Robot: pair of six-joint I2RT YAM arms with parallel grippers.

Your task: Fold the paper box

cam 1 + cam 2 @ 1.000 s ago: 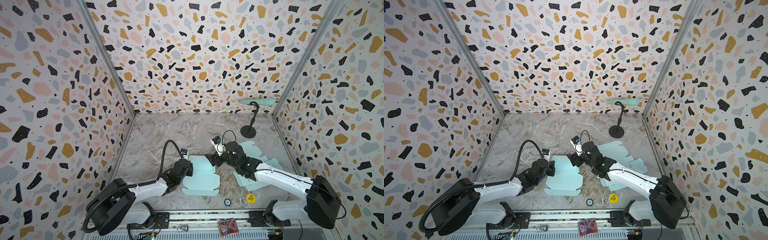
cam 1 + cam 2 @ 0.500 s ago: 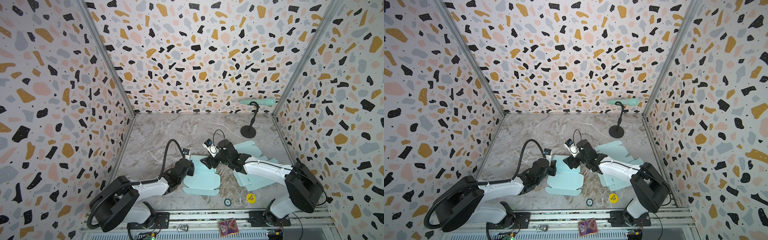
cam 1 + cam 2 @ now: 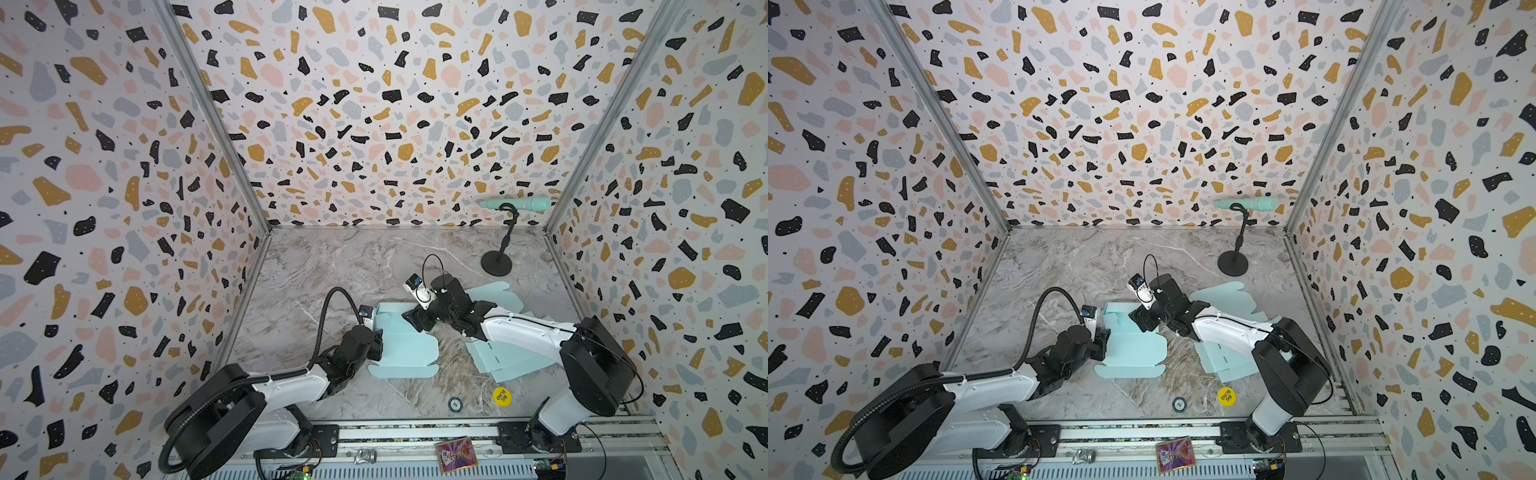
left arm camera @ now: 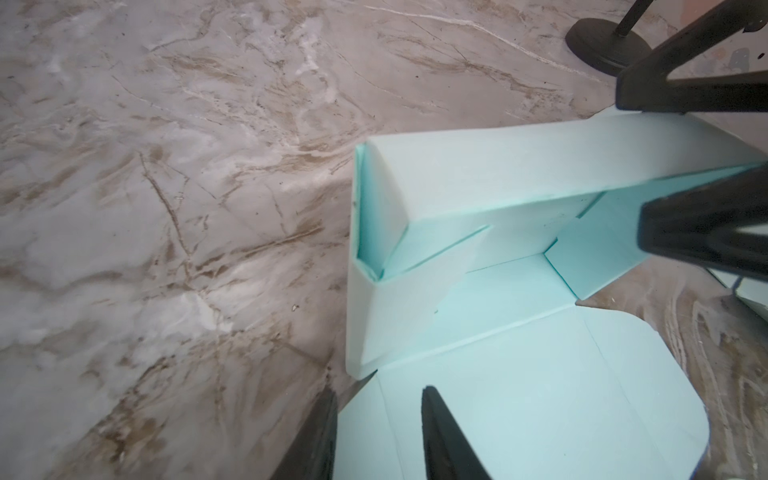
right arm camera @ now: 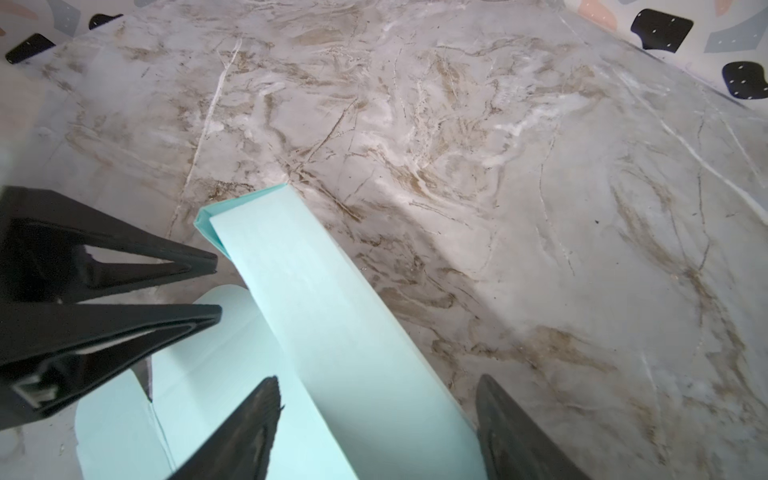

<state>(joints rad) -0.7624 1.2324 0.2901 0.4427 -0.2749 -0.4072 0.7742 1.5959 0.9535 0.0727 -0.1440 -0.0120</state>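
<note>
Both top views: left pincer [image 3: 376,341], right pincer [image 3: 410,320] agape, empty, astride paper box [image 3: 409,351]; spare blanks [image 3: 509,362] just beside.

Mint paper box [image 3: 405,345], grey-brown marbled table [image 3: 332,266], terrazzo walls [image 3: 374,104].

A round yellow disc [image 3: 502,396] lies on the worktop [image 3: 332,270] near the front edge. It shows in both top views. Black letters on it say "BIG BLIND". The two words stand one over the other and are turned on their side. Just beside the disc lies a small dark round chip [image 3: 455,404] with a pale ring. It has a tiny mark in its middle, but the mark is too small to read. On the metal rail [image 3: 415,432] at the front lies a shiny card [image 3: 456,455] with a purple picture. Any words on it are too small to read.
</note>
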